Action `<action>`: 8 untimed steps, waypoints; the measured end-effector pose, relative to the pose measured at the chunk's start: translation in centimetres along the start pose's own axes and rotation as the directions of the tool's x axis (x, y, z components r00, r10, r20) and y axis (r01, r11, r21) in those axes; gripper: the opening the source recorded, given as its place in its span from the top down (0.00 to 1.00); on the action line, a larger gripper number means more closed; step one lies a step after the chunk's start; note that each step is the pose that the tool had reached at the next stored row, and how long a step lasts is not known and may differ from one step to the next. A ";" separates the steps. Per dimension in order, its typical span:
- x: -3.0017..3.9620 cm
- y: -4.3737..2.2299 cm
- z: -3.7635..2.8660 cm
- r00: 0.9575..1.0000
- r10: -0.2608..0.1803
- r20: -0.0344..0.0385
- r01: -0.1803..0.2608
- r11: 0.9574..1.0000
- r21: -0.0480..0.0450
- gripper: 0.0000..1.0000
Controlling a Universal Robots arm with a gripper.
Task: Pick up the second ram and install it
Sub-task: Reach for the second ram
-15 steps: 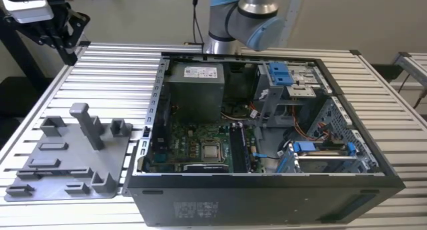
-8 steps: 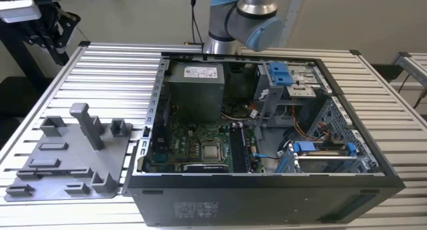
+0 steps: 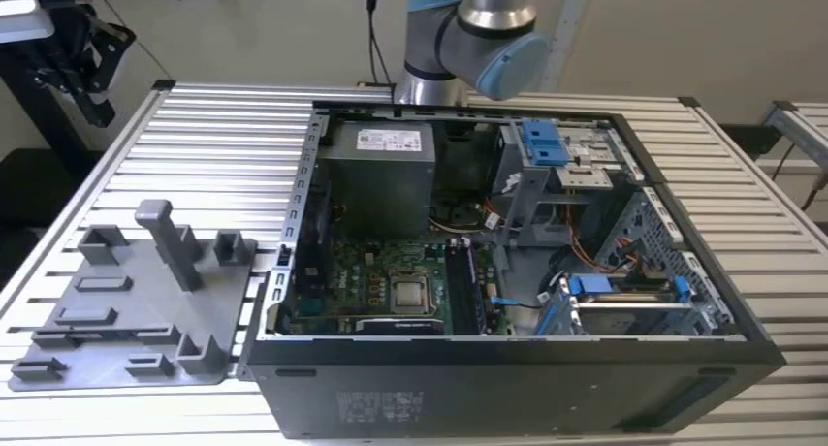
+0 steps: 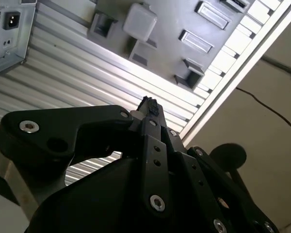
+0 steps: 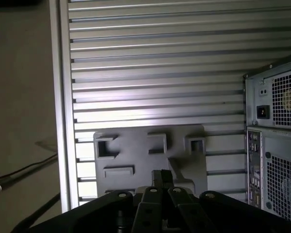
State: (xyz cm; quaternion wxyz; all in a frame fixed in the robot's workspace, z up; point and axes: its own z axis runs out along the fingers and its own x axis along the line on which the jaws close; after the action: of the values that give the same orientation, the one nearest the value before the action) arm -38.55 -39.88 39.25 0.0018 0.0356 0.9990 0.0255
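Your hand [image 5: 161, 177] hangs closed, its tips pressed together. You see it above the grey tray [image 5: 136, 145] on the table [image 5: 150, 73], beside the case [image 5: 276, 145].

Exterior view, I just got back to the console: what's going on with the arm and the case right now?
The arm stands at the far side of the open computer case, up and away from the motherboard. In the first wrist view the claw hangs high over the slatted table, aimed toward the grey tray. Its tips look shut, with nothing between them.
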 end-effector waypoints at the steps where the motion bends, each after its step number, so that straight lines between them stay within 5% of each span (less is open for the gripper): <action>1: 0.18 -0.01 0.00 1.000 0.000 -0.002 0.000 1.000 0.000 0.89; 8: 1.31 -0.09 0.00 1.000 0.001 -0.015 -0.001 1.000 0.001 0.89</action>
State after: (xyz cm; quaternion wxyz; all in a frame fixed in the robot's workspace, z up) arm -39.87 -39.88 39.24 -0.0057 0.0358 0.9990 0.0253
